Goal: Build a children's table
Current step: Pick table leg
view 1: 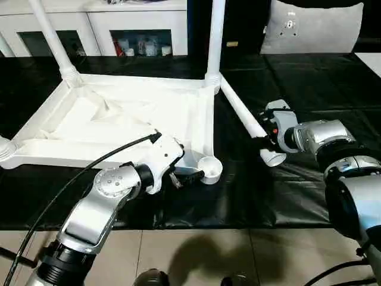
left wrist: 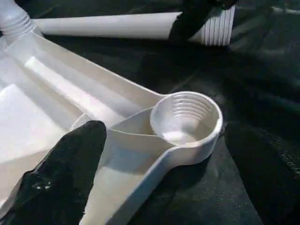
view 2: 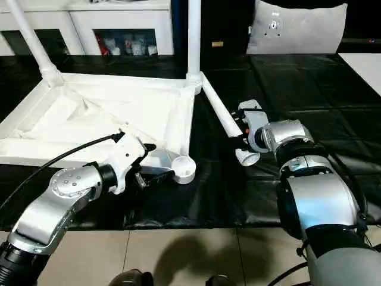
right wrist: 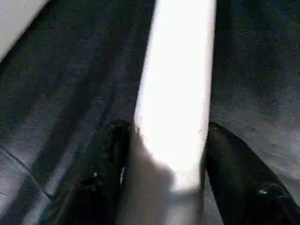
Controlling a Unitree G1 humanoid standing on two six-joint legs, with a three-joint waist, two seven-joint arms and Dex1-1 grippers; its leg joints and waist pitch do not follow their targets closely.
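Lying upside down on a black sheet-covered work surface, the white plastic children's table shows its ribbed underside, with two long white tubular legs standing upright in its far corner sockets: one at the far left, one at the far right. A third fitted corner peeks in at the left edge of the head view. The near right corner socket, round and threaded inside, is empty. Just beside the top's right rim, a loose white tubular leg lies flat on the sheet, its ribbed end nearest the robot.

The right gripper straddles that loose leg close to its ribbed end, a black finger on either side and pressed against it. The left gripper rests by the empty socket with its fingers spread apart and holding nothing; one black finger hovers over the top's rim.

Behind the table stand a white cabinet with dark glass compartments, small items inside, and a grey cushion. No legible writing appears. Beige floor tiles border the sheet.
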